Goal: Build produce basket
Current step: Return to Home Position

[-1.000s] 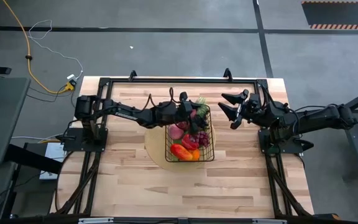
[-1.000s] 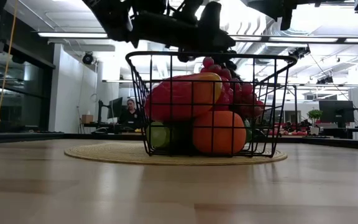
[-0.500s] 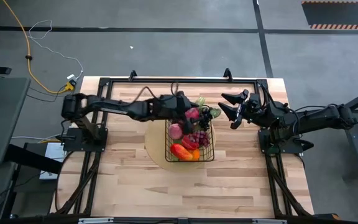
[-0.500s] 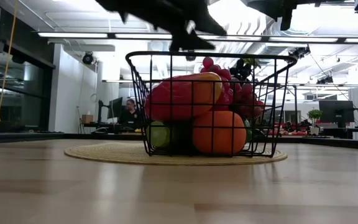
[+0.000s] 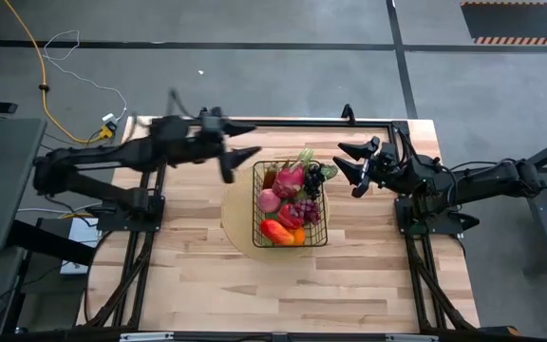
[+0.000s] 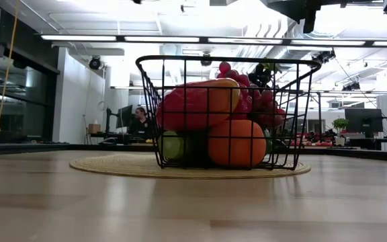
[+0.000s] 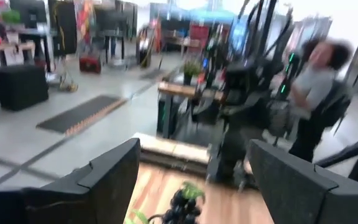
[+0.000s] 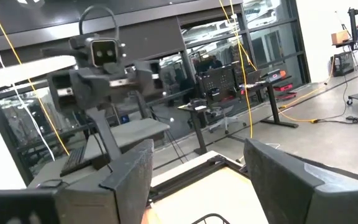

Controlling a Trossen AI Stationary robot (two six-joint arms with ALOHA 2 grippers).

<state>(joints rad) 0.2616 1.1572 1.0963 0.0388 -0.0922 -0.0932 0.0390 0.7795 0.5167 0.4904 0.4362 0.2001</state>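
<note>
The black wire basket (image 5: 291, 204) stands on a round tan mat (image 5: 238, 220) at the table's middle; it also shows in the low view (image 6: 228, 111). It holds produce: pink dragon fruit (image 5: 291, 177), dark grapes (image 5: 315, 174), red grapes (image 5: 304, 211), red and orange peppers (image 5: 281, 232), a peach (image 5: 269, 199). My left gripper (image 5: 238, 149) is open and empty, raised left of the basket near the far edge. My right gripper (image 5: 349, 161) is open and empty, just right of the basket's far corner.
The black frame rail (image 5: 273, 123) runs along the table's far edge. The bare wooden table (image 5: 283, 285) stretches toward the near edge. In the left wrist view a person (image 7: 312, 106) stands beyond the table, behind the right arm's base.
My left gripper has drawn back from above the basket's far right part toward the table's left and far edge, rising and swinging out of the low view. It has opened wider, letting go of the dark grapes, and is now empty. The other produce in the basket lies still. My right arm has kept still.
</note>
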